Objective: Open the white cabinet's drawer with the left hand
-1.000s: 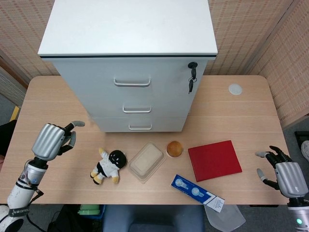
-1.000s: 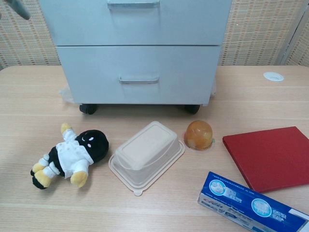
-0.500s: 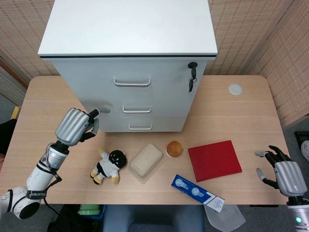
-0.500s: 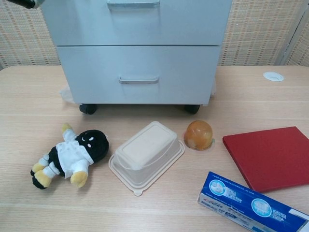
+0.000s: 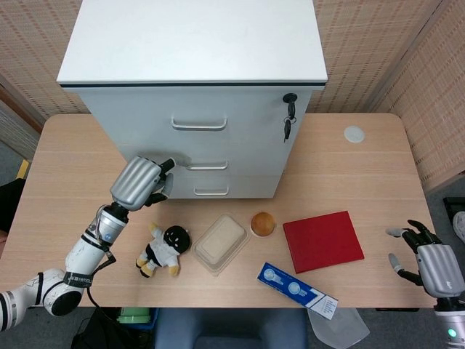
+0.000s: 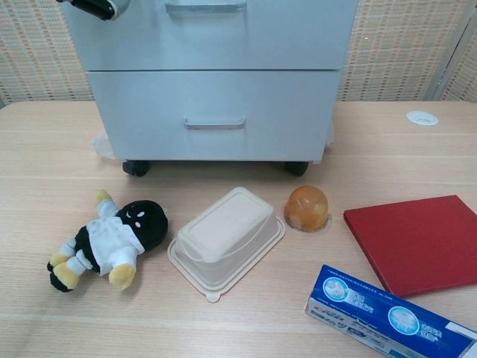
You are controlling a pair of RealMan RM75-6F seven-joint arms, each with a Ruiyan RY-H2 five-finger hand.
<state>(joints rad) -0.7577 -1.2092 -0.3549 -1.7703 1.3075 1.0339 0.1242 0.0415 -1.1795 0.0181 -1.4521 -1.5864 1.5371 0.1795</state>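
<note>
- White cabinet (image 5: 196, 87) stands at the back of the bench (image 5: 349, 167), on casters. Three drawers, each with a bar handle; key (image 5: 289, 116) hangs in the lock at the upper right of the front.
- All drawers look shut. Task doesn't say which one to open; my left robot hand is nearest the middle handle (image 5: 206, 166).
- Left robot hand (image 5: 142, 182) is up against the cabinet front, just left of the middle handle. Fingers curled, nothing in them, one fingertip pointing toward the handle's left end. Not hooked on it yet.
- To do it well, I judge: slide right, get fingers behind the bar from below, pull straight out toward me. The casters mean a jerky or off-axis pull could roll the whole cabinet, so go slow and level.
- Right robot hand (image 5: 429, 262) sits low at the bench's right edge, fingers spread, holding nothing.
- Red book (image 5: 322, 241), clear lidded tray (image 5: 219, 243), blue box (image 5: 296, 287), plush doll (image 5: 164, 248) and orange ball (image 5: 263, 223) all lie in front of the cabinet, the book off to the right, out of the pull path.
- Blue box has print on it; too small to read. No other writing visible.
</note>
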